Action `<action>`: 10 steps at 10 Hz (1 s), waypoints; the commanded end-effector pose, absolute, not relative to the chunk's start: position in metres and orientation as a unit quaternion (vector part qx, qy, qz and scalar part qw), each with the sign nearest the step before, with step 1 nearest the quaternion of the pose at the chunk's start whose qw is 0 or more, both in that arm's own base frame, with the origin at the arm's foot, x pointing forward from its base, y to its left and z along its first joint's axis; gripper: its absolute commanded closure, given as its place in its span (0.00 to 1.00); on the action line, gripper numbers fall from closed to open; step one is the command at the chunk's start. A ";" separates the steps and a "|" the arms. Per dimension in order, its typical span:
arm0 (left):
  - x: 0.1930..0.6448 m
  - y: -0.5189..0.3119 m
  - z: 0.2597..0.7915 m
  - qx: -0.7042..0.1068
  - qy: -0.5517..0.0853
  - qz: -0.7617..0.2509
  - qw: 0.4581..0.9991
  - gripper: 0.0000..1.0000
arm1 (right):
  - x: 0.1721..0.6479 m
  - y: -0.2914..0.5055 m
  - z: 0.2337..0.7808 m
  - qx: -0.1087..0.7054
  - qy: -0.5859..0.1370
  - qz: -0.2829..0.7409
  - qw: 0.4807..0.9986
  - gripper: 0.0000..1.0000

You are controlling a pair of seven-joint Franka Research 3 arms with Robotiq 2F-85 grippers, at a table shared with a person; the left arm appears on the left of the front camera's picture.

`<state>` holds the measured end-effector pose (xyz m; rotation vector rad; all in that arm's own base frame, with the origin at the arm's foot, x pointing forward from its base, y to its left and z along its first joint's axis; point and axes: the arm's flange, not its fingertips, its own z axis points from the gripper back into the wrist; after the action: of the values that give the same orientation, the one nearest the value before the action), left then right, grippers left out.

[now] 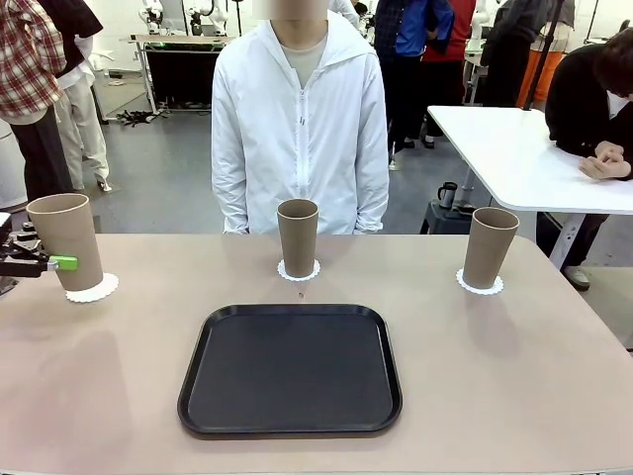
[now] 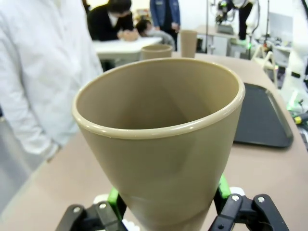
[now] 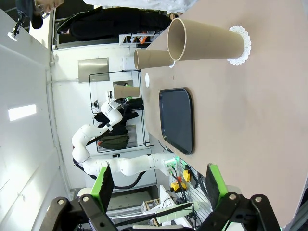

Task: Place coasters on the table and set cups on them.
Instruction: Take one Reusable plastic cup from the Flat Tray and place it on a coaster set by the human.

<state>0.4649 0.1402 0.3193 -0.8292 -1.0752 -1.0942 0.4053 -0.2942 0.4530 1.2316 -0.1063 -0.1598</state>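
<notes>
Two tan cups stand on the beige table, each on a white lacy coaster. The left cup is held above its coaster, and my left gripper is shut on it low down. In the left wrist view this cup rises between the green pads. The middle cup sits on a coaster in front of the person. The right cup has its coaster beneath it. My right gripper is open and holds nothing, some way off from the right cup.
A black rounded-square tray lies bare in the table's middle near the front edge. A person in a white jacket stands at the far edge, hands out of sight. A white table stands behind at the right.
</notes>
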 end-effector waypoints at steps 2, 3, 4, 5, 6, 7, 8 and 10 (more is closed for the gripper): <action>0.465 0.145 0.319 -0.357 -0.466 -0.485 0.648 0.16 | 0.406 -0.293 0.454 0.574 -0.050 -0.077 0.813 0.00; 0.465 0.145 0.319 -0.357 -0.466 -0.485 0.648 0.16 | 0.406 -0.293 0.454 0.574 -0.050 -0.077 0.813 0.00; 0.464 0.142 0.318 -0.361 -0.470 -0.480 0.647 0.16 | 0.406 -0.293 0.454 0.574 -0.050 -0.077 0.813 0.00; 0.484 0.155 0.316 -0.383 -0.477 -0.462 0.642 0.16 | 0.406 -0.293 0.454 0.574 -0.050 -0.077 0.813 0.00; 0.501 0.161 0.309 -0.384 -0.491 -0.452 0.638 0.16 | 0.406 -0.293 0.454 0.574 -0.050 -0.077 0.813 0.00; 0.516 0.165 0.303 -0.364 -0.499 -0.460 0.638 0.16 | 0.406 -0.293 0.454 0.574 -0.050 -0.077 0.813 0.00; 0.519 0.166 0.297 -0.355 -0.510 -0.455 0.637 0.16 | 0.406 -0.293 0.454 0.574 -0.050 -0.077 0.813 0.00; 0.533 0.175 0.288 -0.342 -0.513 -0.448 0.647 0.16 | 0.406 -0.293 0.454 0.574 -0.050 -0.077 0.813 0.00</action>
<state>0.5294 0.1720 0.2901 -0.7992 -1.1388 -1.0214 0.4053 -0.2942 0.4529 1.2317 -0.1062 -0.1598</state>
